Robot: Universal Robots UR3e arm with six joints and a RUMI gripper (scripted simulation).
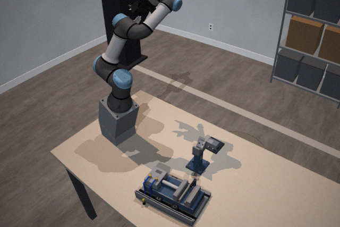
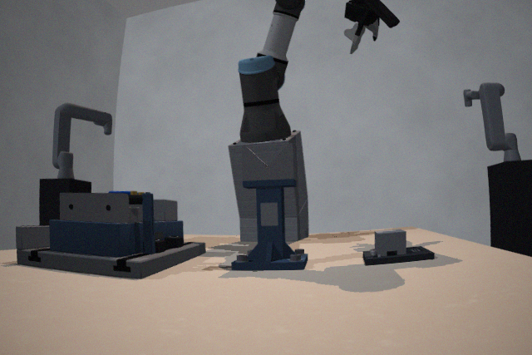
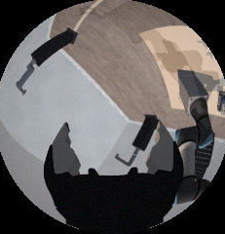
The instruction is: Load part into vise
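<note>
The robot arm [image 1: 120,45] is folded up high, far above the table [image 1: 274,191]. Its gripper [image 2: 362,35] hangs in the air with its fingers spread wide apart. Nothing is between them.

The part [image 2: 390,242] is a small grey block. It sits on the dark infeed plate [image 2: 419,253], well away from the gripper. In the top view the part [image 1: 212,143] is just beside the V-block [image 1: 201,143], which stands on a blue post [image 1: 198,161]. From here it is too small to tell which way the slot faces.

The vise [image 1: 175,194] sits near the front edge of the table. Its two grey jaws stand apart, so it looks open. A pale rod [image 1: 171,184] runs from the air cylinder to the nearer jaw, so the other jaw looks like the fixed one. There is no block between the jaws.

This looks like the very start of the job. Nothing has been picked up yet.

The next move is likely to bring the gripper down over the part. The fingers need to stay wide and go one on each side of the block. Then they can squeeze and lift it. The arm has a long way to come down, and it should keep away from the V-block beside the plate.
</note>
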